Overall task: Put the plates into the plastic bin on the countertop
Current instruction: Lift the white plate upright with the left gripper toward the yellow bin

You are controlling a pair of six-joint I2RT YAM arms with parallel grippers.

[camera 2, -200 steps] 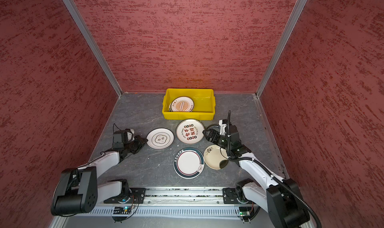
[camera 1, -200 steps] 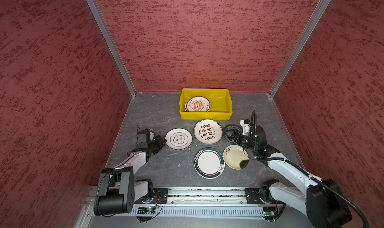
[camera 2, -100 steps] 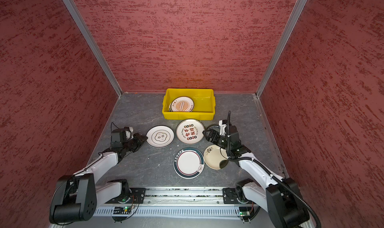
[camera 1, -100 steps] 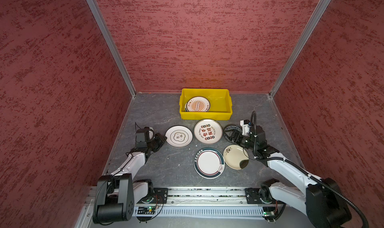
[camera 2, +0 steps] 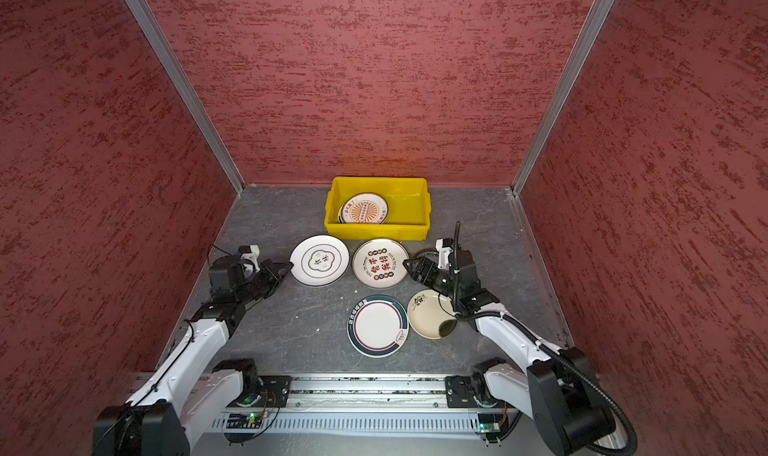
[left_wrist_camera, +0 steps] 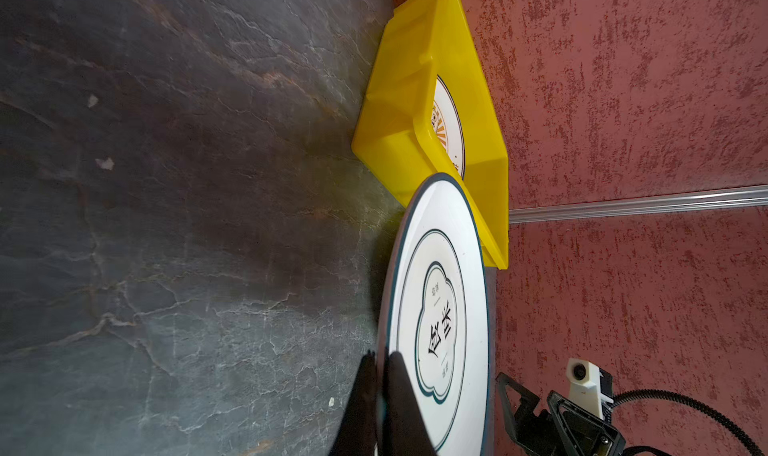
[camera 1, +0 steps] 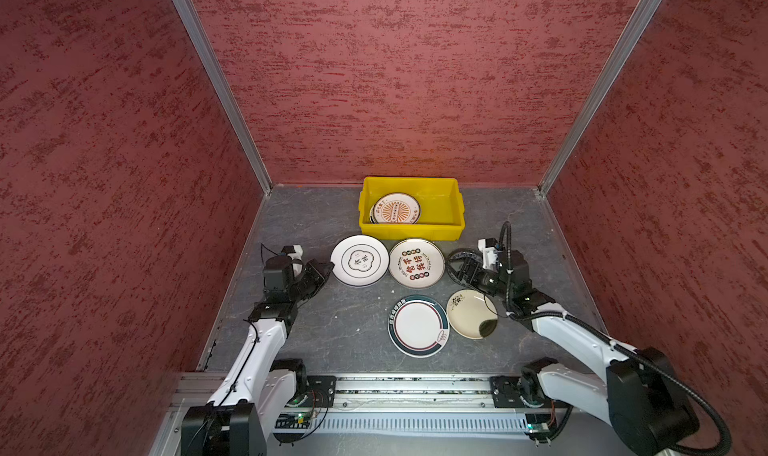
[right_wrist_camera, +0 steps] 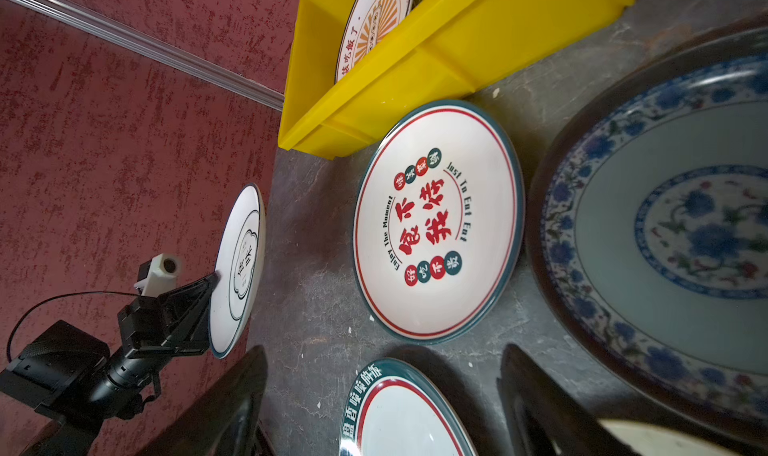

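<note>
1. The left tool (left_wrist_camera: 380,356) is clamped on the rim of the white plate with a flower-outline emblem (camera 1: 359,260). 1 finger lies over the rim and 1 under it.
2. In the right wrist view the gripped side of that plate looks raised off the desk (camera 1: 332,329). In both top views it sits just in front of the bin's left end.
3. The yellow plastic bin (camera 1: 411,229) stands at the back of the desk near the rear wall. The sunburst plate (camera 1: 397,210) lies in its left half, with another plate's edge showing under it.
4. The right tool (camera 1: 457,269) has its jaws wide apart and holds nothing. It is low over the blue floral plate (right_wrist_camera: 665,233), which it mostly hides in both top views.
5. The red-character plate (camera 1: 417,263) lies flat between the 2 tools, just in front of the bin.
6. Nearer the rail, the teal-rimmed plate (camera 1: 419,326) and the cream plate (camera 1: 471,313) lie side by side, about touching.
</note>
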